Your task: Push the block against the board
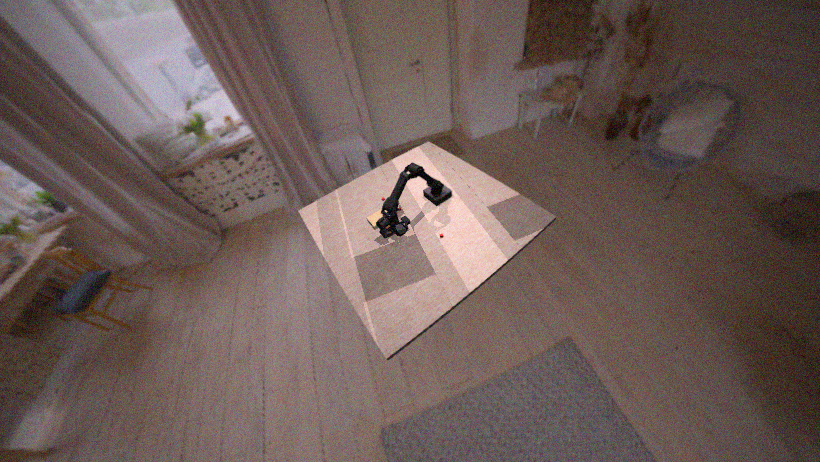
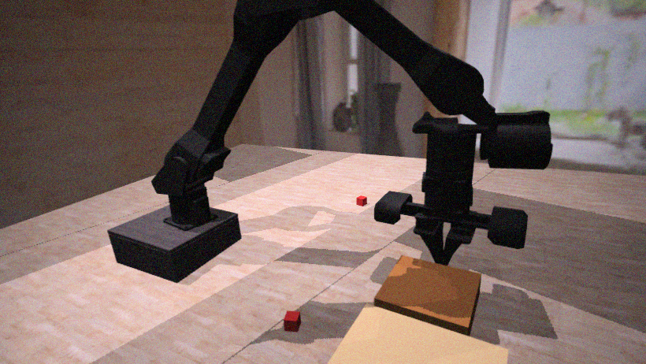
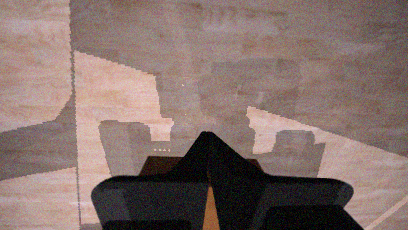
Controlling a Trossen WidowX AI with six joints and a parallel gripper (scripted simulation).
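Exterior view: pale board [image 2: 420,341] cut off below

A small red cube [image 1: 441,235] [image 2: 361,200] sits on the pale wood-grained table [image 1: 459,269] [image 2: 58,294] [image 3: 35,60], and a second red block [image 1: 383,199] [image 2: 291,321] lies well apart from it. Shadows and brighter patches cross the tabletop. Below the table, a grey rug [image 1: 516,407] covers part of the plank floor [image 1: 258,355]. Long curtains [image 1: 241,74] hang beside a window, near a closed door [image 1: 401,74]. A chair with a dark blue seat [image 1: 86,291] stands by a wooden desk [image 1: 28,264].
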